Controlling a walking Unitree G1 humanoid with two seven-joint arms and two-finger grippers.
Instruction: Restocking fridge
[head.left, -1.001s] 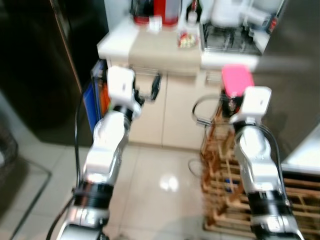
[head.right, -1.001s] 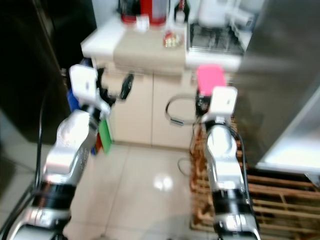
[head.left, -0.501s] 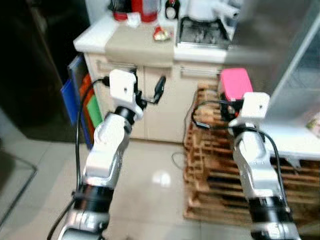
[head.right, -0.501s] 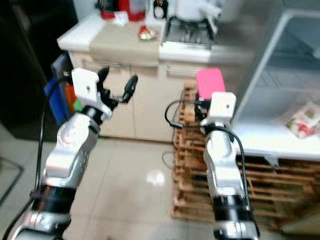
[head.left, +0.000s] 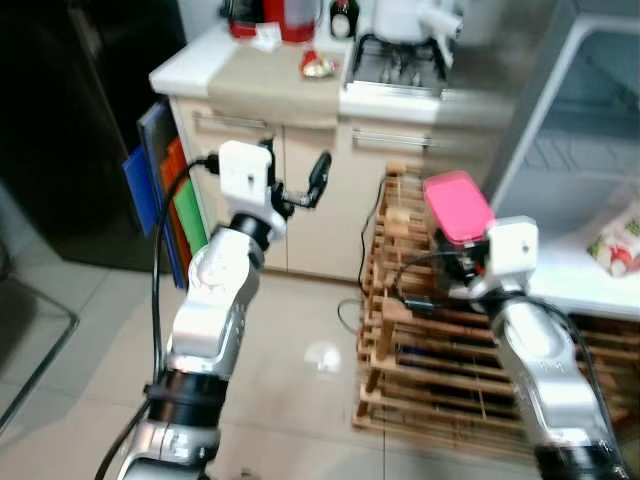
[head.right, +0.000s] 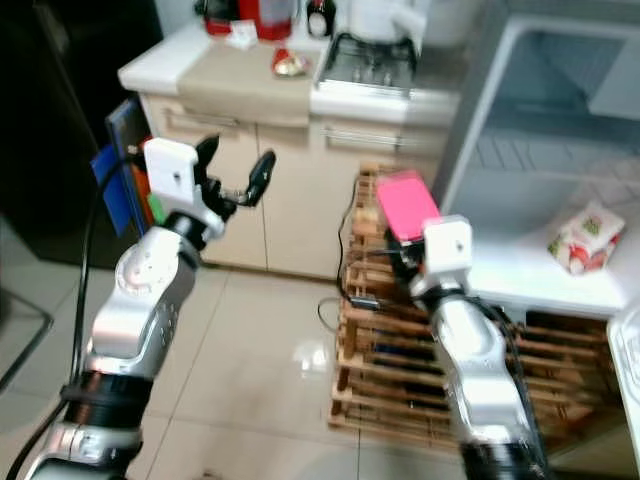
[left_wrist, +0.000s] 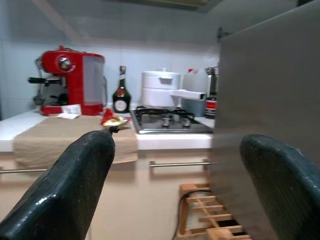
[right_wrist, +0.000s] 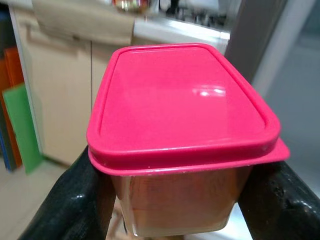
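Pink-lidded and clear-walled, the container (right_wrist: 182, 125) sits clamped between the two black fingers (right_wrist: 67, 205) of the right gripper (head.right: 405, 245), one finger pressed against each side wall just under the lid's rim, so the grip is firmly closed on it. Seen from the head, that gripper holds the container raised in front of the wooden pallet stack (head.right: 400, 370), between the kitchen counter (head.right: 200, 75) and the open fridge (head.right: 540, 180), with the container nearer the fridge's open front than the counter. Inside the fridge, on its white shelf, lies a red-and-white packet (head.right: 580, 238), well apart from the container. The left gripper (head.left: 297, 190) is raised before the counter's cream cabinet doors (head.left: 250, 200), its fingers (left_wrist: 70, 195) spread apart and holding nothing. Beyond those spread fingers the counter top carries a red coffee machine (left_wrist: 67, 80), a dark bottle (left_wrist: 120, 95) beside it, a small shiny wrapper (left_wrist: 114, 120) on a beige runner (left_wrist: 65, 140), and a gas hob (left_wrist: 167, 122) with a white kettle-like appliance (left_wrist: 161, 89) behind it. A grey panel (left_wrist: 267, 90) of the fridge rises just beside the hob end of the counter. At the counter's other end, blue, orange and green boards (head.left: 165, 200) lean upright against the cabinet side, next to a dark tall surface (head.left: 70, 130). Pale floor tiles (head.left: 300, 340) spread out below the counter and under the pallet stack.
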